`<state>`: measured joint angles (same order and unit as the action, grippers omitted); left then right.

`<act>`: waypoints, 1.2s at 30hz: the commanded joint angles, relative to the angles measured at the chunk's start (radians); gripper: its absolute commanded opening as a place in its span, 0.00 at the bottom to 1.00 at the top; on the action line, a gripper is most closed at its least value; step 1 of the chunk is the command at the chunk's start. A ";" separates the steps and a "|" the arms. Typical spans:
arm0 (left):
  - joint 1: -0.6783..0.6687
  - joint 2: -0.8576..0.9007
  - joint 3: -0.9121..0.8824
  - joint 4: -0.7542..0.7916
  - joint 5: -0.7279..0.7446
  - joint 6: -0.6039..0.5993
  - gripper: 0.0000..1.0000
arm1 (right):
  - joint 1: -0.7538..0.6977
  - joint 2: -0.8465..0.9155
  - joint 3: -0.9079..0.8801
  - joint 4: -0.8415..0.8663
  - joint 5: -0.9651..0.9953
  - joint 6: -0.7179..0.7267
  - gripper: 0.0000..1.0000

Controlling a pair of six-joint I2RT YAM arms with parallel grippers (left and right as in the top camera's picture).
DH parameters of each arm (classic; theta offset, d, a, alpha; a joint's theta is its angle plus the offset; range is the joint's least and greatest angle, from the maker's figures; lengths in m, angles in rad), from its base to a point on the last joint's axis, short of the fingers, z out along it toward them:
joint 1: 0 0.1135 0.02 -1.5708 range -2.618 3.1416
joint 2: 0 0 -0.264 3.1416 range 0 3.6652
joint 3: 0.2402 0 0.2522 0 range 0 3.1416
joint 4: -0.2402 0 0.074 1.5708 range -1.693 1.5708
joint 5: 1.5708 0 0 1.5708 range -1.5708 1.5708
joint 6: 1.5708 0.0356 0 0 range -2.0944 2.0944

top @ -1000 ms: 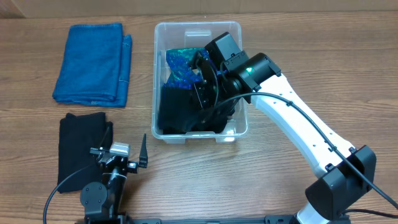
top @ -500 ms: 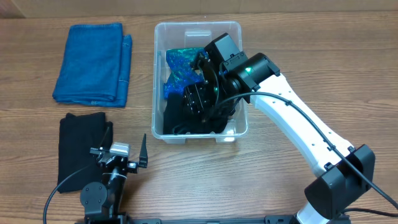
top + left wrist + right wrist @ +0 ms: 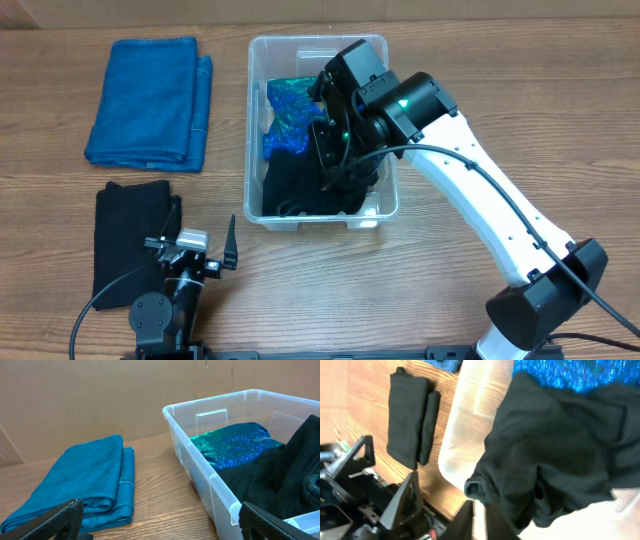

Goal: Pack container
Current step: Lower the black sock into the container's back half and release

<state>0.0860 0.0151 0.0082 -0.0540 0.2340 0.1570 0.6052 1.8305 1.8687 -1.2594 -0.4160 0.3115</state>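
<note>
Overhead, the right gripper (image 3: 325, 160) is above the container (image 3: 250, 120), over its 6 o'clock half. Its jaws are drawn almost together, just off a bunched fold of the black garment (image 3: 295, 190); whether any cloth is pinched cannot be told. The container sits mid-table, long axis 12 to 6 o'clock, with a sequinned blue-green cloth (image 3: 290, 105) at its 12 o'clock end. The left gripper (image 3: 192, 243), jaws fully spread and empty, rests at 7 o'clock of the container. A folded black cloth (image 3: 135, 235) lies just beside it at 9 o'clock, and a folded blue towel (image 3: 150, 100) at 11 o'clock. The left arm is judged the nearer to both, and the container lies toward its 2 o'clock. The right arm over the opening stands in the way.
</note>
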 commanded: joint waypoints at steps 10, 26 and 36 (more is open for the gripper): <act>0.005 -0.010 -0.003 0.001 -0.005 -0.011 1.00 | 0.146 0.217 -0.005 -0.061 0.142 0.089 0.04; 0.005 -0.010 -0.003 0.001 -0.005 -0.011 1.00 | 0.088 0.257 -0.006 -0.130 0.486 0.135 0.05; 0.005 -0.010 -0.003 0.001 -0.005 -0.011 1.00 | 0.088 0.256 -0.078 -0.079 0.494 0.148 0.04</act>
<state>0.0860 0.0151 0.0082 -0.0544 0.2340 0.1570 0.6945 2.0880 1.7359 -1.3033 0.0525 0.4461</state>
